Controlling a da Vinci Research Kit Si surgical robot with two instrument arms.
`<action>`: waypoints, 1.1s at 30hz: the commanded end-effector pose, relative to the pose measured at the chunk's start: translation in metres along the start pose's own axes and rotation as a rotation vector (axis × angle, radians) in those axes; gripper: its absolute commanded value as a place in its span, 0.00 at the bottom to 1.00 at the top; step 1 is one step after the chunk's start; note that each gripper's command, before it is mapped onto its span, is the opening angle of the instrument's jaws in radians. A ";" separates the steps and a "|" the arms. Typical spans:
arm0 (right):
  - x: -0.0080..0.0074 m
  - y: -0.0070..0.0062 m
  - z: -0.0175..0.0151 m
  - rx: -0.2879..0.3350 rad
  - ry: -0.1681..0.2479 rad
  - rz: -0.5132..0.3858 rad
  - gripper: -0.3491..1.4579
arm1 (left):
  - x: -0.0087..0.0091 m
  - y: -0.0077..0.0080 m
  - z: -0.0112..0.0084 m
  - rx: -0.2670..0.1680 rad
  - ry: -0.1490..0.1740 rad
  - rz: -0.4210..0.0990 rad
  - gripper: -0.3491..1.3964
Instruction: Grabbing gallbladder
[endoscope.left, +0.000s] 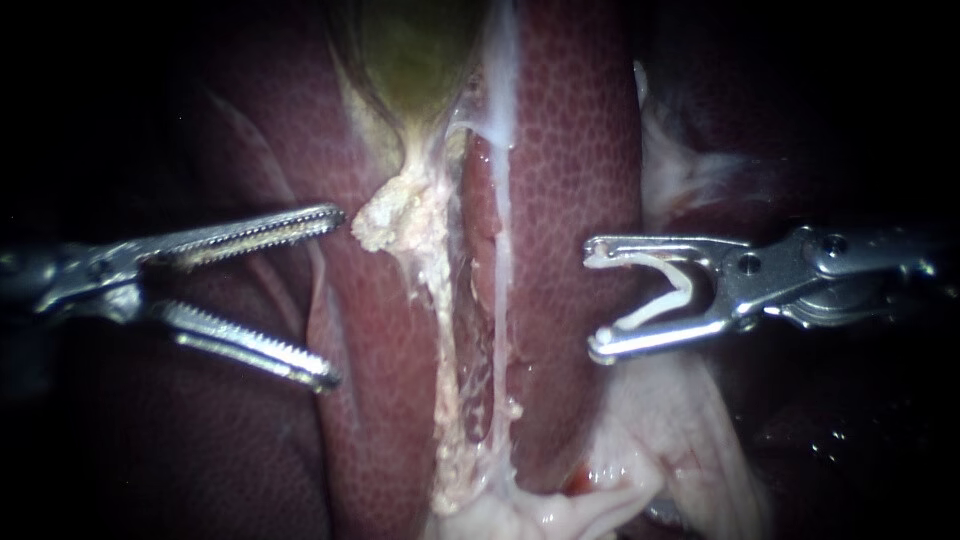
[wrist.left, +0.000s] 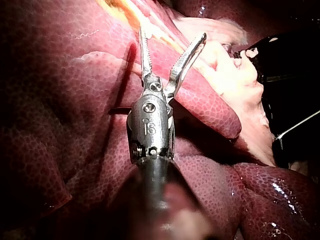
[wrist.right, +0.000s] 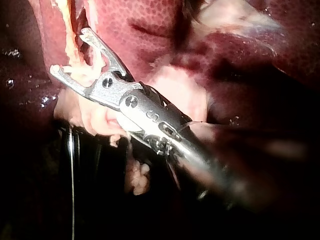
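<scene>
Gallbladder (endoscope.left: 415, 60), greenish-yellow, sits at 12 o'clock in the endoscope view, tapering into pale ragged tissue (endoscope.left: 400, 215) between dark red liver (endoscope.left: 570, 150) lobes. My left instrument (endoscope.left: 335, 298), at 9 o'clock, spreads its toothed jaws wide and grips nothing, its upper tip just beside that tissue. My right instrument (endoscope.left: 593, 300), at 3 o'clock, holds a white clip (endoscope.left: 655, 304) between its parted jaws.

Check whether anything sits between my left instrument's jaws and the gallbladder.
Nothing solid does. The left instrument's open jaws sit over the liver; only a pale fatty clump below the gallbladder lies near their path.
</scene>
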 end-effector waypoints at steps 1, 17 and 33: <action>0.0000 0.0000 0.0000 0.000 0.000 0.000 0.52 | 0.0000 0.0000 0.0000 0.001 0.000 0.000 0.65; 0.0000 0.0000 0.0000 0.000 0.000 0.000 0.52 | 0.0003 0.0028 0.0003 -0.001 0.000 -0.008 0.66; 0.0000 0.0000 0.0001 -0.001 0.000 0.000 0.52 | 0.0014 0.0050 0.0052 -0.015 -0.001 -0.049 0.61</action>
